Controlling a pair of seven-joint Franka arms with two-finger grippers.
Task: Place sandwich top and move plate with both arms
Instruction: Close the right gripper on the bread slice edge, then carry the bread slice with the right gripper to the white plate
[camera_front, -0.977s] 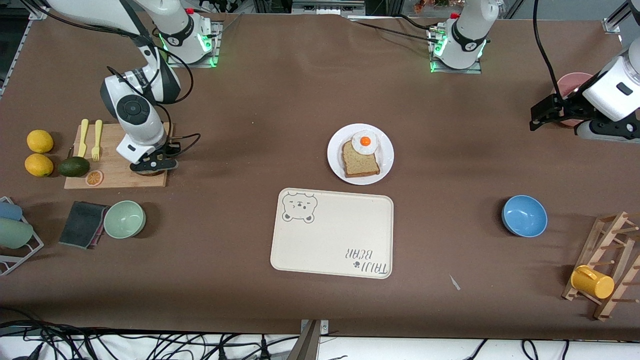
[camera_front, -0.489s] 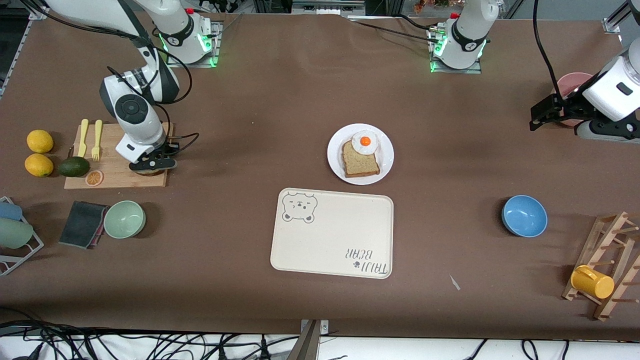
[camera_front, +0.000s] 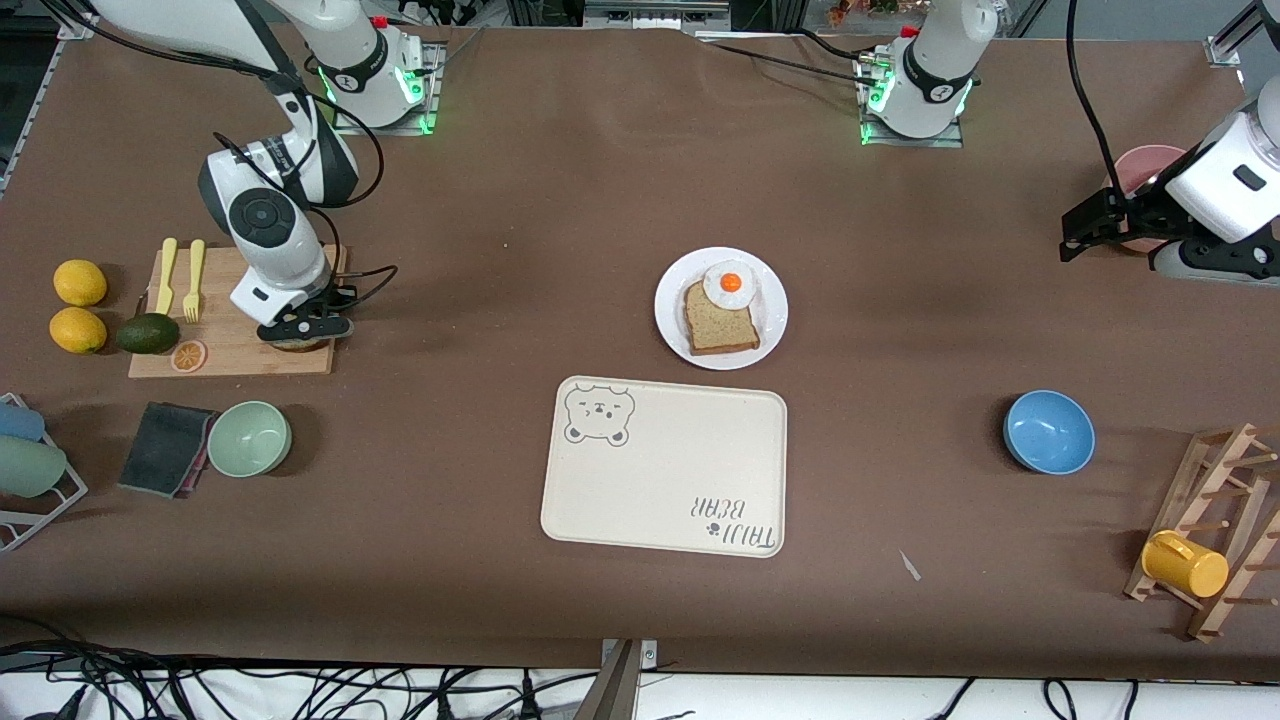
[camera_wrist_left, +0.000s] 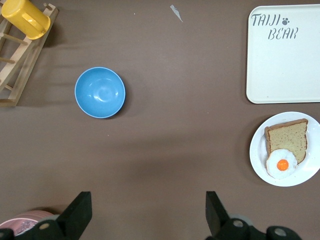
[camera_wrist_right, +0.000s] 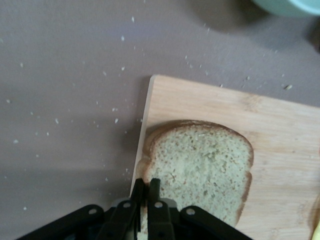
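On the cutting board (camera_front: 235, 340) my right claw (camera_wrist_right: 145, 192) has pinched the edge of the sandwich top (camera_wrist_right: 200, 167), not yet lifted. My left claw (camera_wrist_left: 145, 215) waits spread wide near the pink bowl (camera_front: 1145, 165). The plate (camera_front: 672, 318) sits untouched.

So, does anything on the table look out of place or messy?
Mostly small things. Pale crumbs are scattered on the brown table beside the cutting board where the sandwich top lies. A small pale scrap lies alone on the table, nearer the front camera than the blue bowl. Nothing looks spilled or broken.
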